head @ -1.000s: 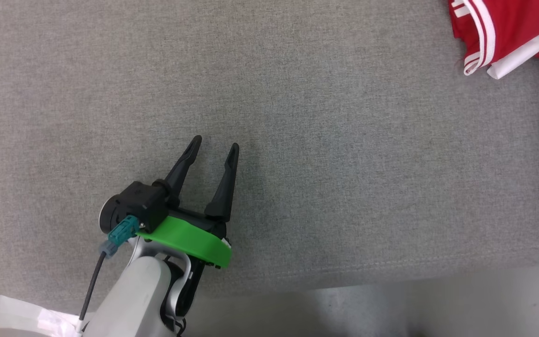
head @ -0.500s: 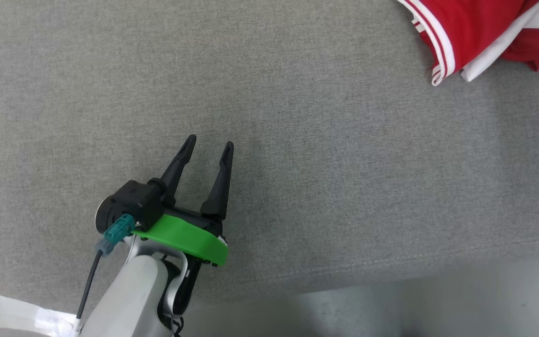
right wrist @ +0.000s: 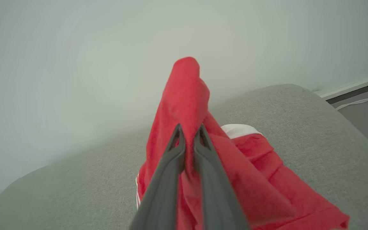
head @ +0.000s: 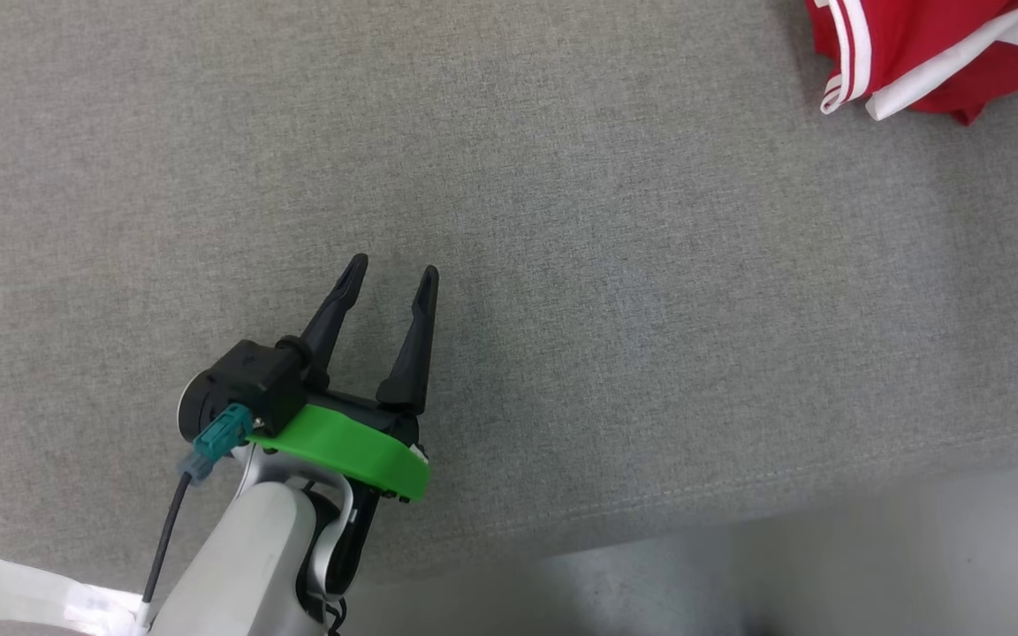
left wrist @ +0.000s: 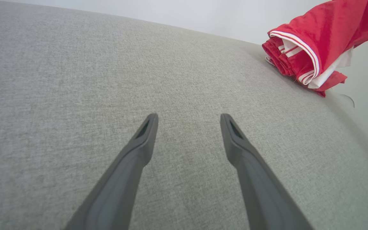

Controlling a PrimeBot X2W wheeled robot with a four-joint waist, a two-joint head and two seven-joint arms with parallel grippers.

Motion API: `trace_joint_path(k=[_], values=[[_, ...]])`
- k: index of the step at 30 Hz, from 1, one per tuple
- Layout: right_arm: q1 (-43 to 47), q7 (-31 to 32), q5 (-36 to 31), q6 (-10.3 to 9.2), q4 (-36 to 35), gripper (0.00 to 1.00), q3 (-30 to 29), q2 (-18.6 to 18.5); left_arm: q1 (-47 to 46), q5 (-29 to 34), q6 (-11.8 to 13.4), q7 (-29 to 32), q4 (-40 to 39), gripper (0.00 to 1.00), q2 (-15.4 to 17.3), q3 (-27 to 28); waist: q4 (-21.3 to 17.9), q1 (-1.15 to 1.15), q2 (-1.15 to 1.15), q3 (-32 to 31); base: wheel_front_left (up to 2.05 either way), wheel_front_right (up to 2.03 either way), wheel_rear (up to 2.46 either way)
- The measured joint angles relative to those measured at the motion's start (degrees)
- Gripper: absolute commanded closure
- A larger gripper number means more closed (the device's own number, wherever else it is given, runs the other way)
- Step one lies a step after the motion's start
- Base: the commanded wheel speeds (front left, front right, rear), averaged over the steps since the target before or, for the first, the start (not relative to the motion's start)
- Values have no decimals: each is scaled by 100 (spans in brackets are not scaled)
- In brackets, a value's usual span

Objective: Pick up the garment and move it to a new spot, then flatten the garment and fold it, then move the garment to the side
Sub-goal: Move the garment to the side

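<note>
Right gripper (right wrist: 189, 127) pinches shut on a bunched fold of the soft, likely sag-prone red white-striped fabric garment (right wrist: 184, 86); left gripper (head: 393, 265) gapes wide, empty.

Head camera tilted slightly; red garment (head: 924, 44) swung left, then drew back toward the top-right corner, its hem riding higher.
</note>
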Motion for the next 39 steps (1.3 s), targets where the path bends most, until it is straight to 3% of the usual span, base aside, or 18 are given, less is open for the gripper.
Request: trace_joint_path(k=[12,23,24,25,26,39], values=[[1,-53,-18,-282,448,100,-132,-121,1,1,53,148,-145,0,102,-20,-41,0,0,335,0,0,0],[-48,-297,-248,-374,728,100,-97,-123,2,0,57,158,-213,0,148,7,-89,0,0,460,0,0,0],[-93,-352,-323,-386,757,76,-93,-126,2,0,57,168,-234,0,156,11,-94,0,0,476,0,0,0],[-131,-434,-421,-404,769,19,-88,-126,2,1,58,169,-260,0,164,15,-101,0,0,491,0,0,0],[-174,-520,-509,-434,780,0,-78,-124,2,1,78,172,-291,0,176,19,-108,0,0,505,0,0,0],[-328,-1256,-825,-472,971,0,67,237,5,18,158,185,-302,0,231,123,-271,0,0,466,0,0,0]])
